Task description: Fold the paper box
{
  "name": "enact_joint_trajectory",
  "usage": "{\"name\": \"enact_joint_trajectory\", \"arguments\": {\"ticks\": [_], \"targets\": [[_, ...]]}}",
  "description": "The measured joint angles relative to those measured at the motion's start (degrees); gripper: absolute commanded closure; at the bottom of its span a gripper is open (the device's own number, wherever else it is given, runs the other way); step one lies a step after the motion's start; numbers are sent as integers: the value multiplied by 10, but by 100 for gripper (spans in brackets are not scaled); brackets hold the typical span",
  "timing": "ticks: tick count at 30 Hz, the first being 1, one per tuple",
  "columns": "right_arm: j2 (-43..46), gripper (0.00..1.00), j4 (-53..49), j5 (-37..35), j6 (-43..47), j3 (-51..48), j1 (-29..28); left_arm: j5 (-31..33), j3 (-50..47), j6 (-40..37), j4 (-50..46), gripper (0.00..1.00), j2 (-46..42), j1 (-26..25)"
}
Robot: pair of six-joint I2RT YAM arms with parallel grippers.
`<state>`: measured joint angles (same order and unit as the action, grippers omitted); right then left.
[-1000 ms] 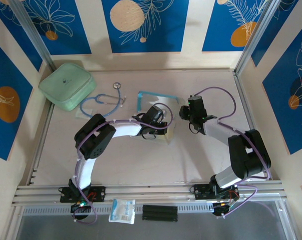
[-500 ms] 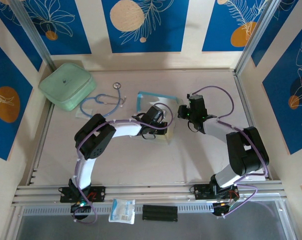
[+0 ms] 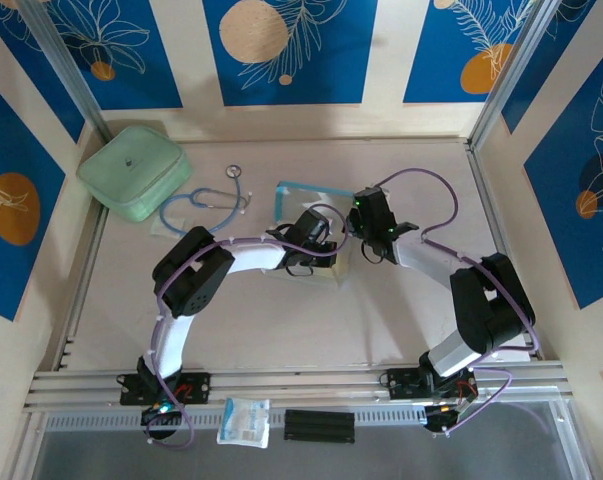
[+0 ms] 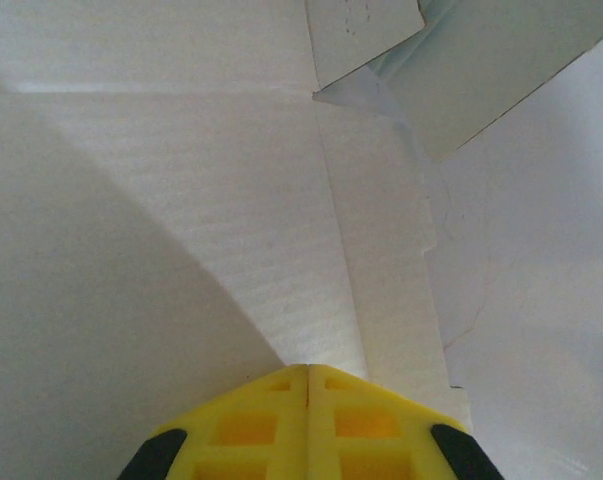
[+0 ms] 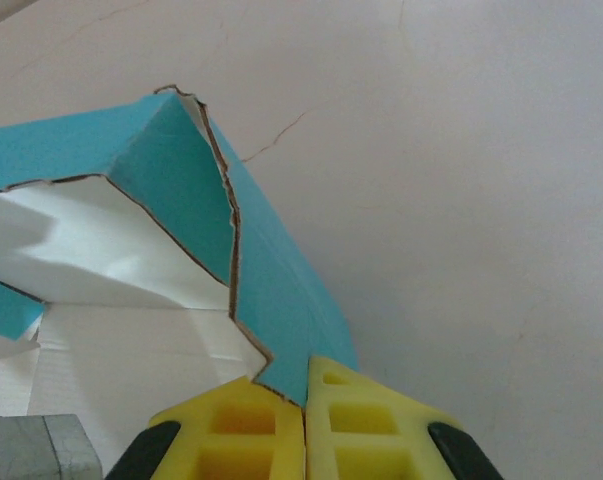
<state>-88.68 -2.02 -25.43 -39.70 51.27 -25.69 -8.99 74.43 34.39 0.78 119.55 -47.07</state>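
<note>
From above, I count one paper box (image 3: 291,195), part-folded, in the middle of the table (image 3: 261,320). Both arms meet over it: the left gripper (image 3: 316,245) sits on its near side and the right gripper (image 3: 353,228) at its right edge. Well off to the left lie one pale green case (image 3: 133,172) and one stethoscope (image 3: 206,200). One small packet (image 3: 244,420) and one black block (image 3: 319,425) rest by the near rail.

Through the left wrist camera, the left gripper (image 4: 308,378) has its yellow pads pressed together with nothing visible between them. It points down at the box's white inner face (image 4: 181,200), where I can see creases and two raised flaps further in.

Through the right wrist camera, the right gripper (image 5: 303,388) is closed, and the corner of a blue flap (image 5: 161,150) runs into the seam between its pads, so I judge that corner to be pinched. The flap's edge looks torn and ragged.

I judge the card to be light and thin. It should bend easily along its scored lines but buckle or rip if I pull hard on it. I would hold it near a crease or along a flap's edge, not by a frayed corner, and brace the base panel so the box does not slide on the smooth table.
</note>
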Motion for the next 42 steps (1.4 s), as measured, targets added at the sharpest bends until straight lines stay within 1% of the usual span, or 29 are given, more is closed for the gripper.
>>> {"name": "enact_joint_trajectory", "arguments": {"ticks": [5, 12, 17, 21, 26, 30, 35, 39, 42], "targets": [[0, 94, 18, -32, -16, -20, -17, 0, 0, -2, 0, 100, 0, 0], [9, 94, 95, -94, -27, -76, -54, 0, 1, -2, -2, 100, 0, 0], [9, 94, 115, -124, -32, -90, -69, 0, 1, -2, -2, 90, -1, 0], [9, 95, 116, -146, -32, -97, -80, 5, -10, -2, -2, 78, -17, 0], [8, 95, 115, -162, -32, -99, -90, 26, -46, 3, -11, 70, -74, 2], [8, 95, 115, -168, -31, -100, -92, 54, -78, 7, -15, 69, -128, 3], [8, 95, 111, -177, -27, -100, -96, 105, -116, 14, -30, 70, -221, 8], [8, 95, 107, -189, -17, -100, -104, 144, -118, 27, -66, 62, -303, 25], [8, 95, 104, -197, -7, -100, -107, 151, -87, 32, -111, 55, -339, 61]]}}
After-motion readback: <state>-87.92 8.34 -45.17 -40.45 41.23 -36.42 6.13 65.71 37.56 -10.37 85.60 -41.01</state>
